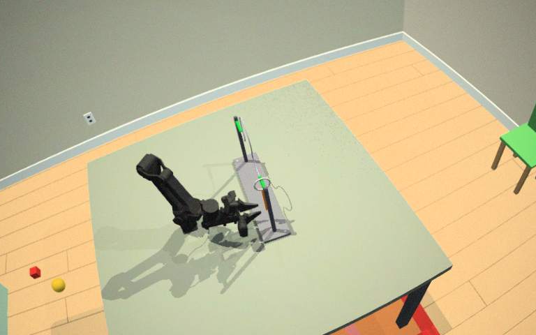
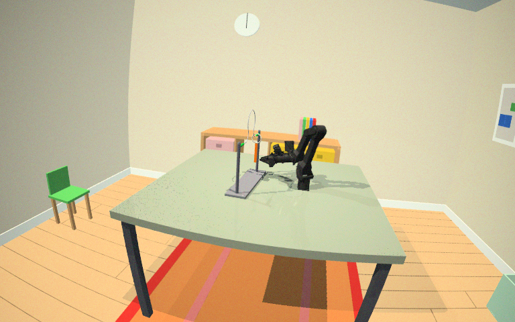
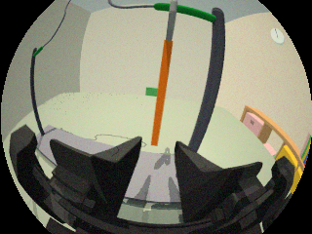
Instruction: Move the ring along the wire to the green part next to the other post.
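Note:
The ring (image 1: 255,185) (image 3: 171,21) hangs around the green part (image 3: 195,13) of the wire beside the post (image 1: 270,211) (image 3: 213,83) nearer the top camera. Its orange handle (image 1: 266,201) (image 2: 255,152) (image 3: 162,93) points down, close to that post. My gripper (image 1: 259,209) (image 2: 261,159) (image 3: 158,143) is open and empty. Its fingertips are a little short of the handle; in the wrist view the handle's lower end shows between and just above them. The other green part (image 1: 239,125) (image 2: 241,144) (image 3: 38,51) is by the far post (image 1: 241,143) (image 2: 237,171) (image 3: 33,93).
The thin grey wire (image 2: 252,110) (image 3: 132,6) rises in a tall loop between the posts. Both posts stand on a grey base plate (image 1: 248,169) (image 2: 244,185) on the table (image 1: 345,232) (image 2: 292,223). Shelves (image 2: 228,131) and a green chair (image 1: 528,143) (image 2: 68,193) stand away from the table.

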Controlling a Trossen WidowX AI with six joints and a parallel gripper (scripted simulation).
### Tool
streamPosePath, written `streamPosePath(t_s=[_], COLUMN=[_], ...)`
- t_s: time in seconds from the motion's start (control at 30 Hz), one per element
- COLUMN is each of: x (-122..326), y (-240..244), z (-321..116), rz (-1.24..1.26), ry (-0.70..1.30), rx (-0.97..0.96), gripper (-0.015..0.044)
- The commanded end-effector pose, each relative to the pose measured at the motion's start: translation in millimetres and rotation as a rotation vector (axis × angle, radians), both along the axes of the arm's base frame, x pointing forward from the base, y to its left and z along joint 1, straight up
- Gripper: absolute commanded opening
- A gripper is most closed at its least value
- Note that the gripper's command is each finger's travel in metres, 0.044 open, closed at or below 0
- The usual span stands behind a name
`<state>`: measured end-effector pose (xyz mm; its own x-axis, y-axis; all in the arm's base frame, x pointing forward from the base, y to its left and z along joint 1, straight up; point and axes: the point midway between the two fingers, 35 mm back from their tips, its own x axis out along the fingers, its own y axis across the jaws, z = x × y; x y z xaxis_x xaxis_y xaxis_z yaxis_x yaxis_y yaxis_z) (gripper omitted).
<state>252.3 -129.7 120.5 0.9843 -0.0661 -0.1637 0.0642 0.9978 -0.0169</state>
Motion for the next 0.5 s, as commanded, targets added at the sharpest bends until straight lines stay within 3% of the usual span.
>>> streamPosePath(t_s=[0.0,0.47], x=[7.4,28.3], y=[-2.3,-3.3], z=[-0.5,-3.4], rz=[-0.003,-0.003], ry=[0.000,-0.001], rx=[0.003,0.003], gripper=[0.0160,0.0160])
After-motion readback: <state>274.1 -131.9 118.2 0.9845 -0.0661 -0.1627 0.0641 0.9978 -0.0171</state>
